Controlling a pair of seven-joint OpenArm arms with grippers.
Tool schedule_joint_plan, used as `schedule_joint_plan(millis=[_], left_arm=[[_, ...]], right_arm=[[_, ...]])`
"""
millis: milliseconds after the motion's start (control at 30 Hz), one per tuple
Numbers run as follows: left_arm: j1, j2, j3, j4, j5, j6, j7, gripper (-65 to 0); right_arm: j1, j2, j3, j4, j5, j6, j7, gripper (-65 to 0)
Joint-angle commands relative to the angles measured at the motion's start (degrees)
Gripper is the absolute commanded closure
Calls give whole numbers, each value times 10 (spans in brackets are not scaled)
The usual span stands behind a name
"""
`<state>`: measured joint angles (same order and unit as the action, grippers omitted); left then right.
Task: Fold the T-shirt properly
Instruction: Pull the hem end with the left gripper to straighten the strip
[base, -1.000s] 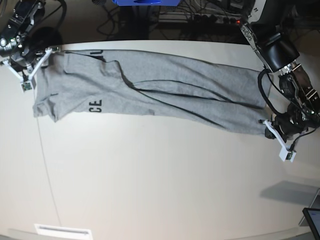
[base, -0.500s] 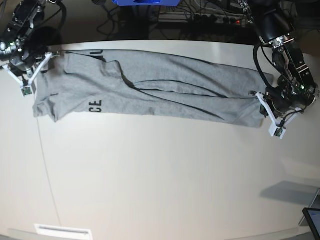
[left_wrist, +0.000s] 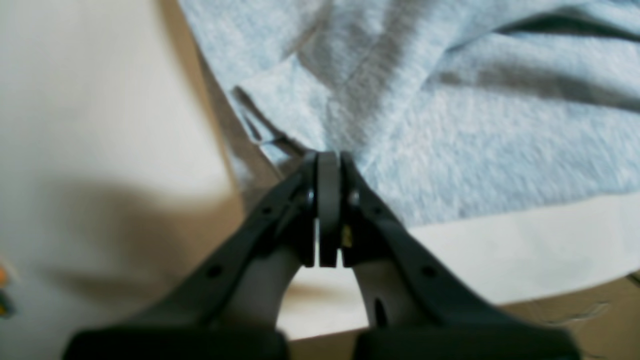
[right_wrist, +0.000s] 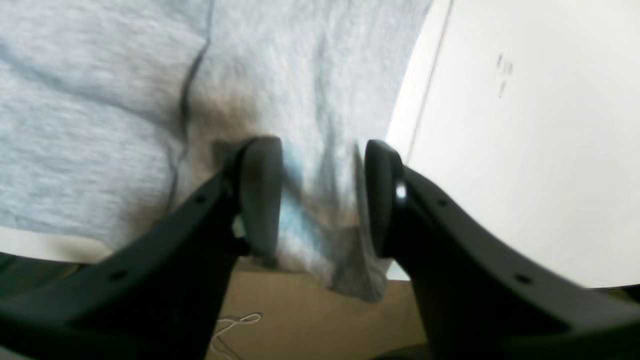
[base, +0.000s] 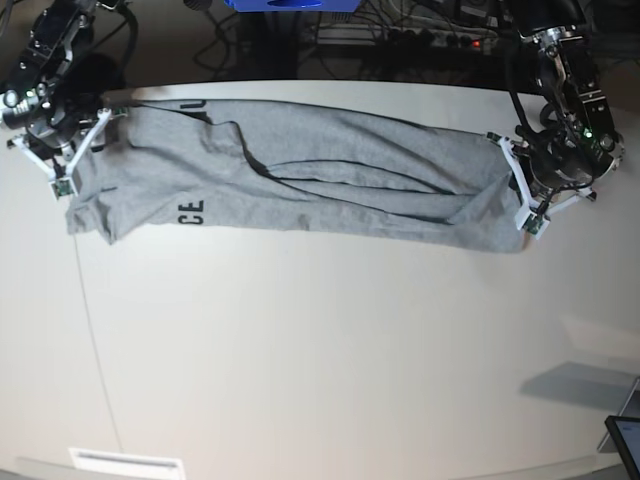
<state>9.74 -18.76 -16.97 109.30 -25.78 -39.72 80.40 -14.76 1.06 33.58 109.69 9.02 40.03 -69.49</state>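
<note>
That soft, floppy heather-grey cotton T-shirt (base: 300, 180) stretched across the frame's upper half should be grabbed by its edges: left gripper (left_wrist: 328, 165) is clamped on one, right gripper (right_wrist: 320, 195) half-open straddling cloth.

both wrist views blurred; T-shirt (base: 300, 180) lettering mostly folded under, hem ahead of left gripper (left_wrist: 328, 165) indistinct.

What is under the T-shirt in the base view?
The T-shirt lies stretched across the pale table, which shows bare along its near side. Folded layers hide most of the black lettering and whatever surface lies directly beneath the cloth.
</note>
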Motion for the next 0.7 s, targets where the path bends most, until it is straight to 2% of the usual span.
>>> schedule_joint_plan(millis=[0, 267, 533, 667], left_arm=[[5, -16, 0, 20, -3, -3, -4, 0], [42, -58, 0, 35, -2, -3, -4, 0], [43, -105, 0, 34, 4, -3, -4, 0], [40, -111, 1, 34, 7, -3, -4, 0]], right_arm=[[3, 6, 2, 9, 4, 0, 6, -258], [3, 6, 4, 9, 4, 0, 6, -258], [3, 5, 4, 9, 4, 0, 6, -258], [4, 5, 5, 9, 4, 0, 6, -258]])
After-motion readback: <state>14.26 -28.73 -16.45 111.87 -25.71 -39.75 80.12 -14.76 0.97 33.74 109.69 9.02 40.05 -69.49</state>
